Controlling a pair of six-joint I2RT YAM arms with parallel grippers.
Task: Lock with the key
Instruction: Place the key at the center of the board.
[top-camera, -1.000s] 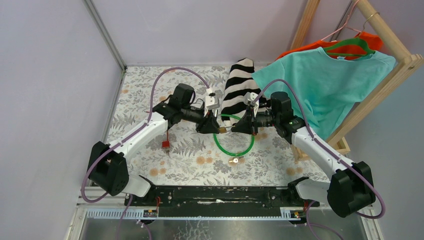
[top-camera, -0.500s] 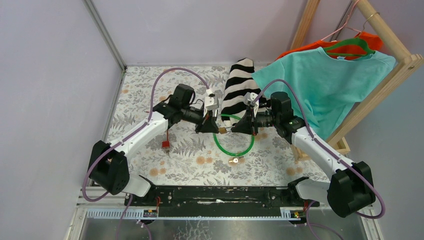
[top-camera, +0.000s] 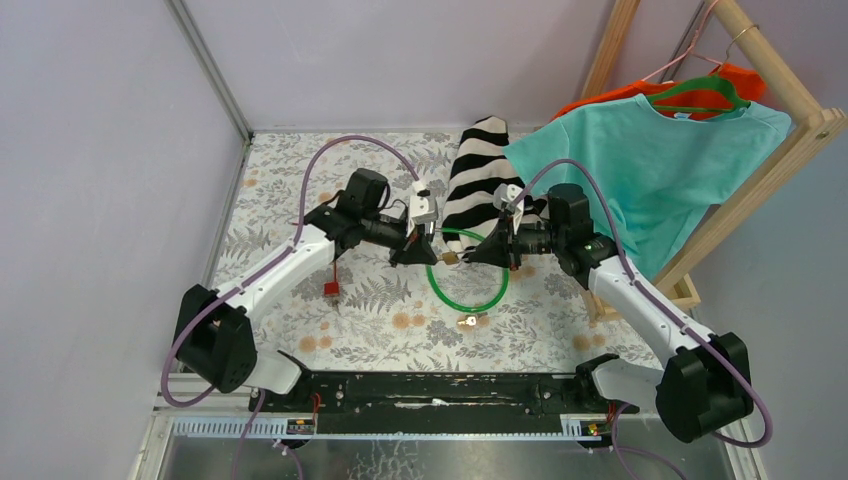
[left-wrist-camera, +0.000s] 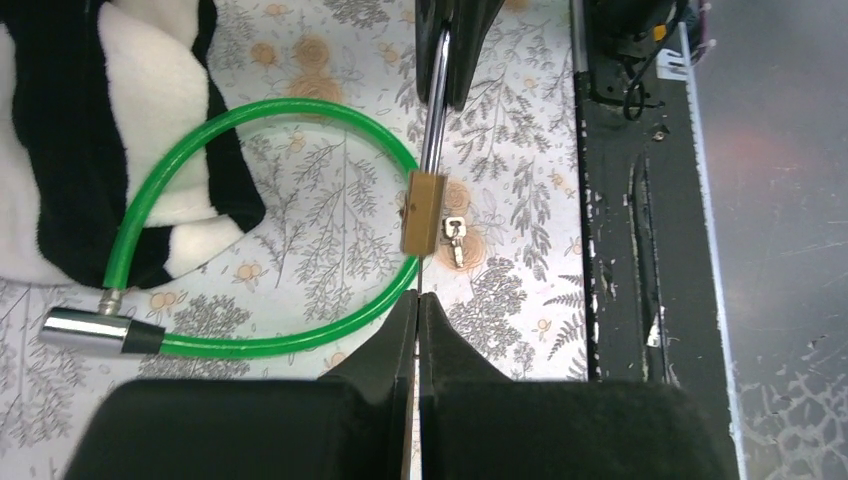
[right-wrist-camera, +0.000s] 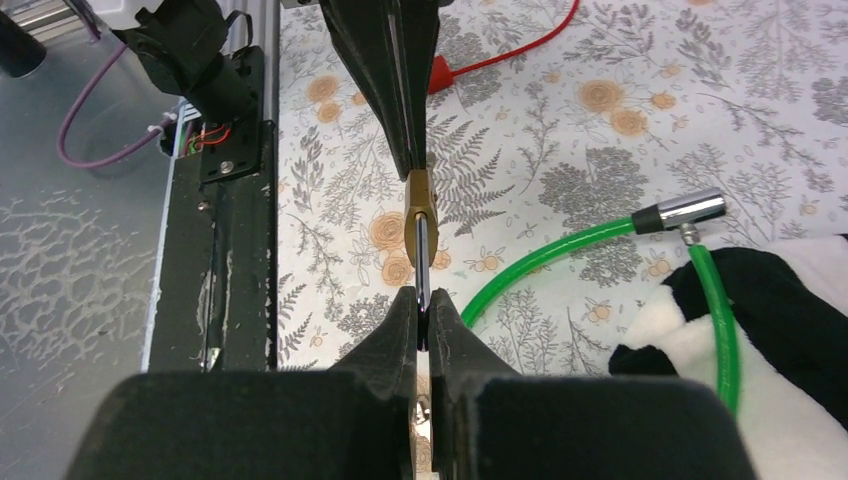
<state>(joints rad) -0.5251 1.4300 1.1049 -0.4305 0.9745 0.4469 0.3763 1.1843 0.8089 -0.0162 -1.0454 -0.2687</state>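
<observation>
A small brass padlock (top-camera: 447, 258) hangs in the air between my two grippers, above a green cable lock (top-camera: 470, 300) lying looped on the floral table. My left gripper (top-camera: 428, 255) is shut on a thin key (left-wrist-camera: 419, 285) that enters the padlock's body (left-wrist-camera: 422, 210). My right gripper (top-camera: 470, 257) is shut on the padlock's silver shackle (right-wrist-camera: 422, 270), with the brass body (right-wrist-camera: 420, 205) beyond it. In the left wrist view my left gripper (left-wrist-camera: 418, 298) is at the bottom. In the right wrist view my right gripper (right-wrist-camera: 423, 295) is at the bottom. A second key (top-camera: 467, 322) lies on the table.
A black-and-white striped cloth (top-camera: 480, 180) lies behind the cable loop. A teal shirt (top-camera: 650, 170) hangs on a wooden rack (top-camera: 790, 140) at the right. A small red piece (top-camera: 331, 289) lies at the left. A black rail (top-camera: 440, 390) runs along the near edge.
The right arm has shifted slightly to the right and the padlock has moved a little with it. The left gripper has just closed, and the right gripper keeps its hold.
</observation>
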